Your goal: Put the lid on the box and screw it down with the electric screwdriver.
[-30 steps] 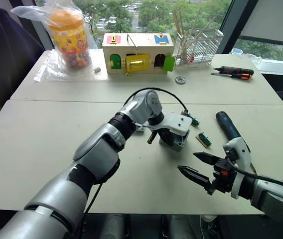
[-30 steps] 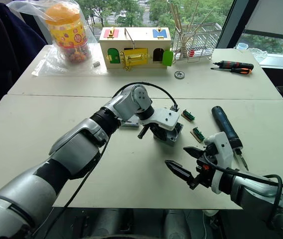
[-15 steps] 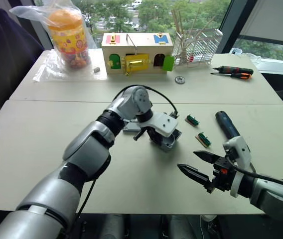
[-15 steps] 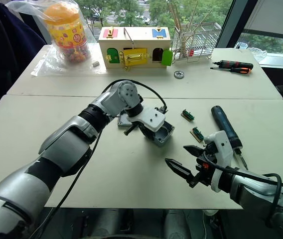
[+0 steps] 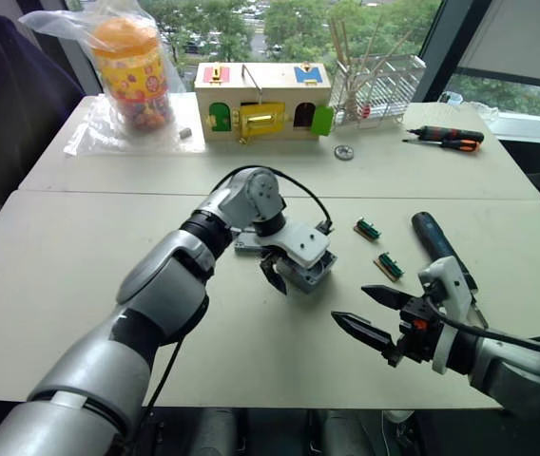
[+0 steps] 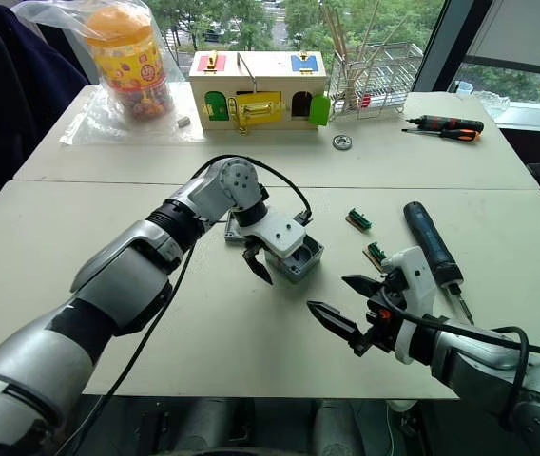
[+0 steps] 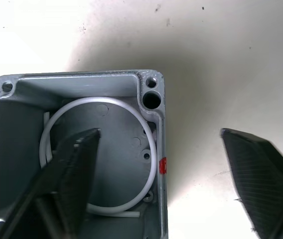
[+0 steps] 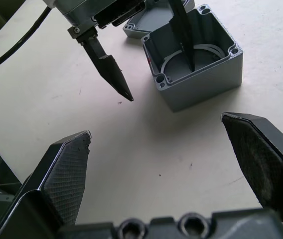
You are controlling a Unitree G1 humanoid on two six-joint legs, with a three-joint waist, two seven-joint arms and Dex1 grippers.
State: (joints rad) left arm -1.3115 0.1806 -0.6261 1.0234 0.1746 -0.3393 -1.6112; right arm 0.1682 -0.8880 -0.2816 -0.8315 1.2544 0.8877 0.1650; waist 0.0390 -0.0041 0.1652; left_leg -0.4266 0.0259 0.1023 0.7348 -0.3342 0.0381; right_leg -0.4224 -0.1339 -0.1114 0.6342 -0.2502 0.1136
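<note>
Right eye view: left gripper [image 6: 262, 263] at frame centre points down, wide open, straddling the box [image 6: 298, 258] wall. Right gripper [image 6: 343, 306], lower right, is open and empty.

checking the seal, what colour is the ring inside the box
White, against the grey box; the ring shows best in the left wrist view.

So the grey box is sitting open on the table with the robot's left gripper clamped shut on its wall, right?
Not quite: the left gripper is open, one finger inside the box, the other outside its wall. The left wrist view shows this.
</note>
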